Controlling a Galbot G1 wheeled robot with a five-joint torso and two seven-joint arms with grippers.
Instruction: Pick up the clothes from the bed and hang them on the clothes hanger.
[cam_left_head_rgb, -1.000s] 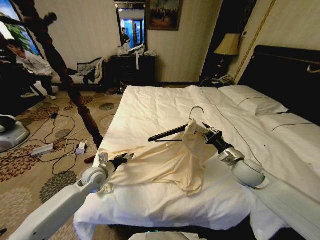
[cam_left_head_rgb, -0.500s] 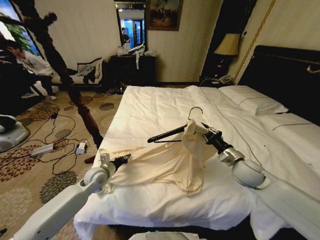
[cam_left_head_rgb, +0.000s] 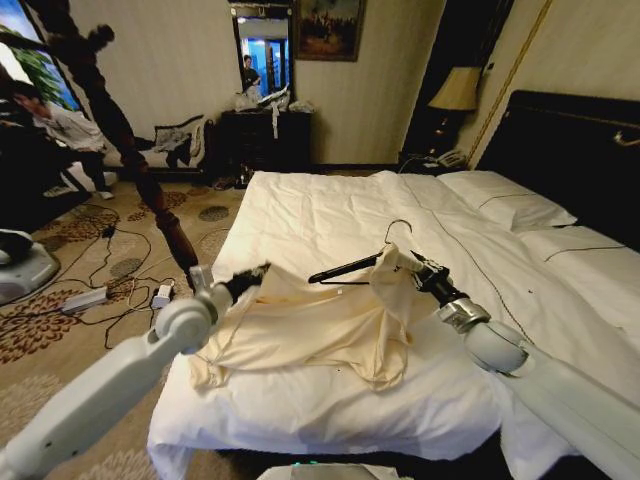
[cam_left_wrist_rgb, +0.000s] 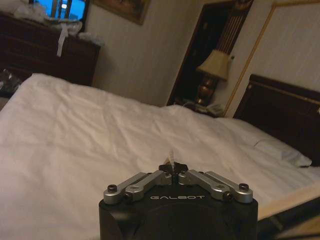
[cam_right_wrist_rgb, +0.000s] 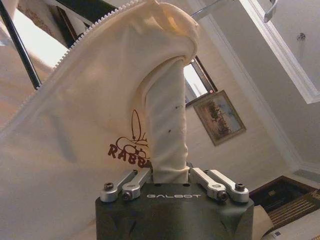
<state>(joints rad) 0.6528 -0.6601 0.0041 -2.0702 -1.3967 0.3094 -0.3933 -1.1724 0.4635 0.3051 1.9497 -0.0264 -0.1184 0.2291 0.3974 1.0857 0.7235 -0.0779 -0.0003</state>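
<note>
head cam high over bed (cam_left_head_rgb: 330, 215), wrist cams close, low, facing headboard (cam_left_wrist_rgb: 280, 117)

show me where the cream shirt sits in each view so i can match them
Head view: the wrinkled cream thin-fabric shirt lies mid-frame on the white-duveted bed, stretched between the left pincer and the right pincer.
Left wrist view: a pale sliver pinched at that pincer's tips.
Right wrist view: fabric bunched in the pincer.
Shared landmark: the gold-framed wall painting.

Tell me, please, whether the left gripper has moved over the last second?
Yes. The left gripper, shut on the cream garment, has risen and drawn farther over the bed, judged against the duvet's near-left edge, lifting that side of the fabric.
</note>
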